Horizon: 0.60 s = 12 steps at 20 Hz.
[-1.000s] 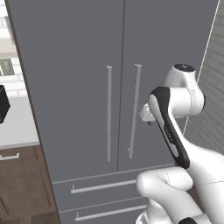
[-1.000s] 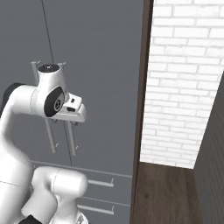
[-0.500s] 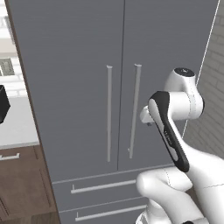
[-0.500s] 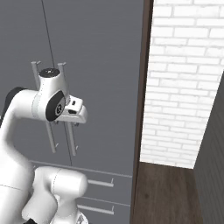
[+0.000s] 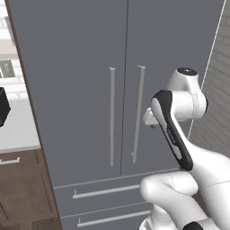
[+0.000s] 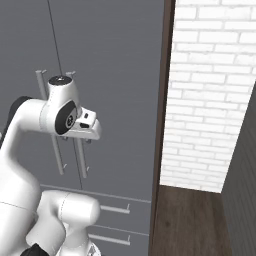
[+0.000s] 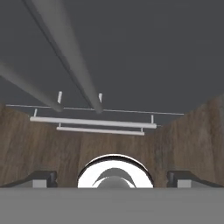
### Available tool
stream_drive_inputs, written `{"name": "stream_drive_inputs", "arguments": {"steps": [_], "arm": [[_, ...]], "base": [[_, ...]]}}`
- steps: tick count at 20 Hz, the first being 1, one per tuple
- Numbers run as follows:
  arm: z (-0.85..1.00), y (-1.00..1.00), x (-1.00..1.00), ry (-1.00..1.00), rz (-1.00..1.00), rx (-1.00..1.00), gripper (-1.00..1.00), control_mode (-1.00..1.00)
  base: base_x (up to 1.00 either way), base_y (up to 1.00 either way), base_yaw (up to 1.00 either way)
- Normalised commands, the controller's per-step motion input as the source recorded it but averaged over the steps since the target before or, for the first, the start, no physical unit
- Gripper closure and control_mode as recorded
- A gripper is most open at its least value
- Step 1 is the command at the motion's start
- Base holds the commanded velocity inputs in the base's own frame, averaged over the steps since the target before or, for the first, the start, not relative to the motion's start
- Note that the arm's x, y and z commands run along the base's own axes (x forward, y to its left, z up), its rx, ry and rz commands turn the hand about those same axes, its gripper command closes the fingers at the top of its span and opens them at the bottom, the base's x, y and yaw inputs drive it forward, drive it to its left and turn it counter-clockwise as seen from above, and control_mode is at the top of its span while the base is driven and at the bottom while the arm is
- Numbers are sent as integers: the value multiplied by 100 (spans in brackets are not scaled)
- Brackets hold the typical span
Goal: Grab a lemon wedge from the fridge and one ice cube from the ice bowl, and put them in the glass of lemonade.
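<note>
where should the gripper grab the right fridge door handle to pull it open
Grip the right door's bar handle around its middle. It is a long upright bar standing off the closed fridge on short posts, so there is a gap behind it. Come straight at the door front with the fingers on either side of the bar. The open gripper hangs close by it, pointing downward, so it would likely need turning first.

Arm folded up: white upper link rising from the base, elbow high, forearm with a dark strip angled back down. Hand (image 7: 112, 179) at mid-height close against the fridge (image 5: 81, 67) doors, level with the middle of its bar handles, pointing down. Fingertips (image 7: 41, 178) spread wide apart, nothing between them.
</note>
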Motion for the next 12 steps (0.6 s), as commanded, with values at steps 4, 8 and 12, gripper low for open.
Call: {"name": "stream_drive_inputs", "arguments": {"steps": [4, 8, 12], "arm": [[0, 0, 0, 0, 0, 0, -100, 100], [0, 0, 0, 0, 0, 0, -100, 100], [0, 0, 0, 0, 0, 0, -100, 100]], "base": [[-48, 4, 6], [-69, 24, 9], [-21, 82, 3]]}}
